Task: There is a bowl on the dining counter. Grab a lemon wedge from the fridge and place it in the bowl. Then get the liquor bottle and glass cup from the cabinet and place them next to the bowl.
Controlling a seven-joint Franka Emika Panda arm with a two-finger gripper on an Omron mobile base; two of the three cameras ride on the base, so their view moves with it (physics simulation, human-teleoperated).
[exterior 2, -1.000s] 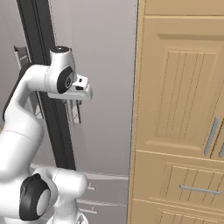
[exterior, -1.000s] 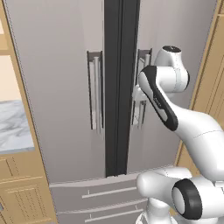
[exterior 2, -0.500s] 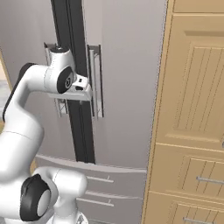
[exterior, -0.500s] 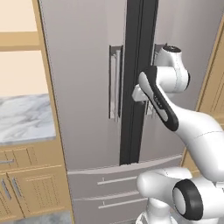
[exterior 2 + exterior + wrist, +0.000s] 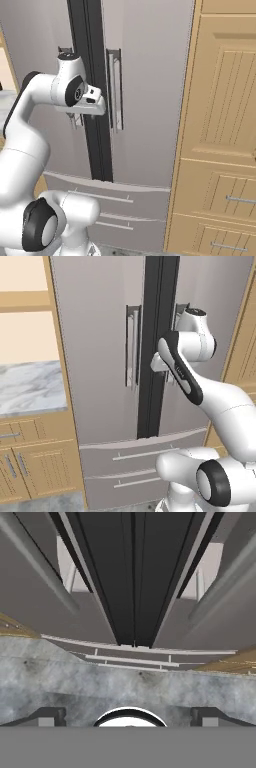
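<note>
- Tall French-door steel fridge (image 5: 100, 356): plain mid-grey doors, a near-black centre strip, grey drawer fronts below.
- Vertical bar handles on the fridge (image 5: 116, 90): lighter silver-grey.
- Marble counter top left of the fridge (image 5: 27, 388): white-grey with darker grey veining.
- Wooden cabinet fronts (image 5: 220, 125): light tan, grooved panels, slim silver bar pulls.
- Robot arm (image 5: 200, 391): glossy white with dark grey joints.
- Floor (image 5: 125, 684): mottled grey.
</note>
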